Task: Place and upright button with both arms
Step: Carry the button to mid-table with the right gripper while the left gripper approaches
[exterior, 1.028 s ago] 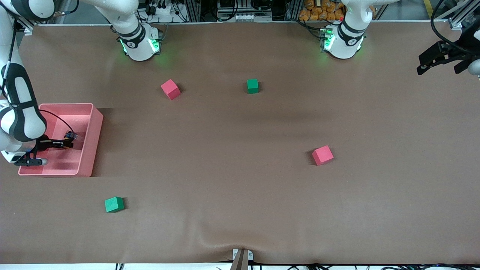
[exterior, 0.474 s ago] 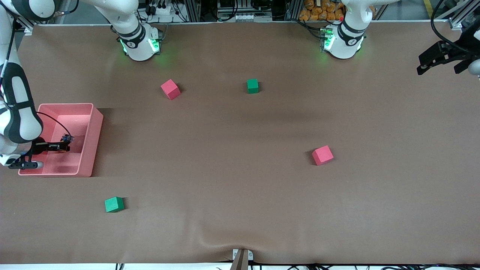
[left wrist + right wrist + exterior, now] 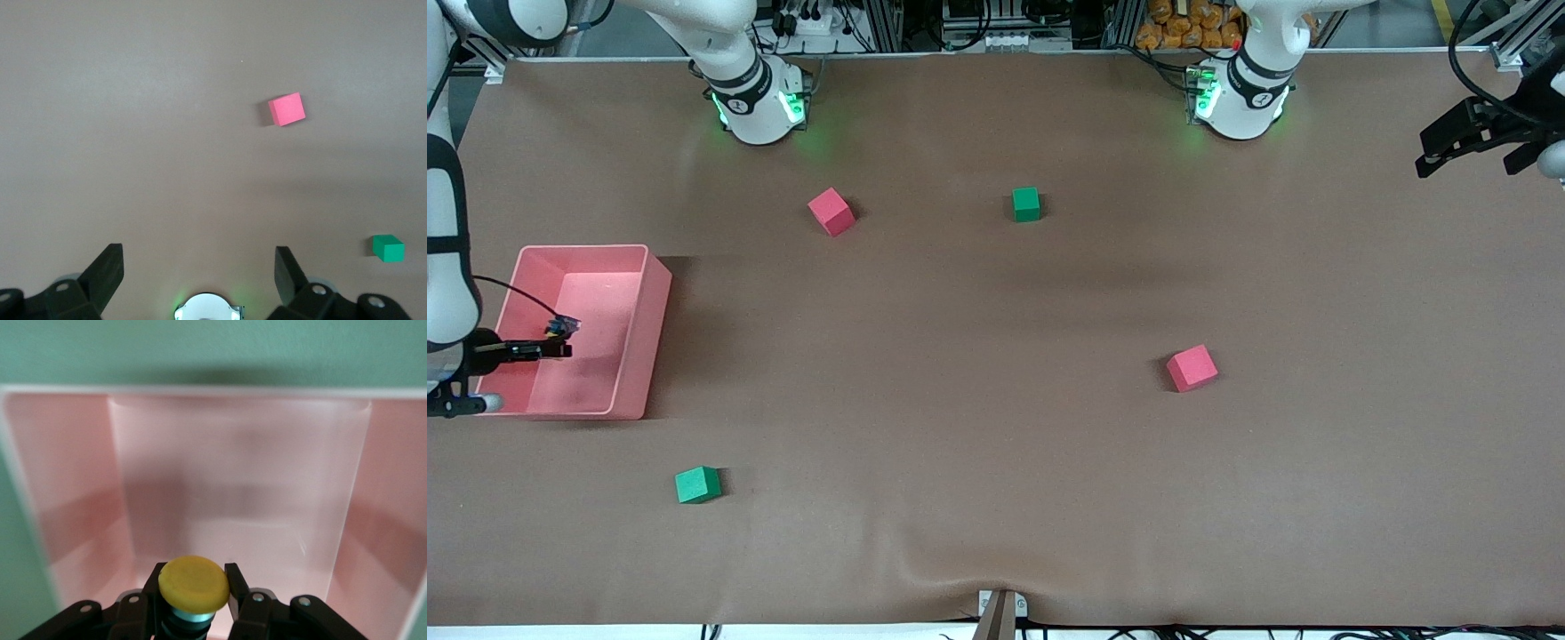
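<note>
Two grippers, one load: the right gripper pinches the button over the pink bin at the table's nine o'clock edge. The left gripper waits, spread wide, near two o'clock. A slim pinch could let it slip. Only the right wrist view shows the yellow-orange cap.

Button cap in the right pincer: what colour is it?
Yellow-orange button cap; clearest in the right wrist view.
</note>
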Robot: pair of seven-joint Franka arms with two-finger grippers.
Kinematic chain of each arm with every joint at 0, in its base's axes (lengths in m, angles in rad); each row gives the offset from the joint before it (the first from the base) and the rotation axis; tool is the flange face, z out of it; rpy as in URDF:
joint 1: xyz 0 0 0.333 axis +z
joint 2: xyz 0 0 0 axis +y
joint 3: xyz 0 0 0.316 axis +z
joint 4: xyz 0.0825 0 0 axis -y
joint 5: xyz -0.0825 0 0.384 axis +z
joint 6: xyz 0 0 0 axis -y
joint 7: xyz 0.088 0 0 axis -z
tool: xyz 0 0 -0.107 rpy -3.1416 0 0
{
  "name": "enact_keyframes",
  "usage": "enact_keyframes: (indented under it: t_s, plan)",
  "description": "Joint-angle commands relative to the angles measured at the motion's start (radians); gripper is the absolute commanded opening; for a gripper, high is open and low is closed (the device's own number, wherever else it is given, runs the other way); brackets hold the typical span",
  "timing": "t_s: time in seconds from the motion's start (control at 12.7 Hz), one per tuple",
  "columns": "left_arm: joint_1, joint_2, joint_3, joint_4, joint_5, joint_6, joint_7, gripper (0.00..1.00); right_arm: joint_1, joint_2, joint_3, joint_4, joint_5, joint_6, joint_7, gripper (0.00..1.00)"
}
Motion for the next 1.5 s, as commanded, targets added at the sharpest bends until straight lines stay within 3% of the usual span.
enact_keyframes:
  t_s: [0.0, 0.24, 0.47, 0.63, 0.87, 1.26, 1.42]
  plan:
    - [0.003, 0.015, -0.003, 0.007, -0.016, -0.014, 0.018, 1.00, 0.072, -0.020, 0.003, 0.082, -0.018, -0.131, 0.087, 0.00]
    - [-0.004, 0.025, -0.013, 0.004, -0.018, -0.014, 0.016, 1.00, 0.232, -0.048, 0.010, 0.092, 0.011, -0.175, 0.285, 0.00]
    - [-0.013, 0.047, -0.019, 0.003, -0.019, -0.014, 0.018, 1.00, 0.434, -0.051, 0.006, 0.134, 0.121, -0.172, 0.456, 0.00]
    - [-0.013, 0.061, -0.028, 0.004, -0.019, -0.014, 0.018, 1.00, 0.555, -0.028, 0.007, 0.159, 0.150, -0.141, 0.557, 0.00]
    - [-0.014, 0.087, -0.031, 0.006, -0.019, -0.011, 0.016, 1.00, 0.742, 0.042, 0.007, 0.159, 0.252, 0.030, 0.565, 0.00]
    - [-0.022, 0.139, -0.033, 0.004, -0.021, -0.008, 0.016, 1.00, 1.034, 0.226, 0.003, 0.170, 0.250, 0.440, 0.668, 0.00]
    - [-0.025, 0.156, -0.033, 0.004, -0.023, 0.001, 0.016, 1.00, 1.091, 0.298, 0.000, 0.239, 0.246, 0.474, 0.742, 0.00]
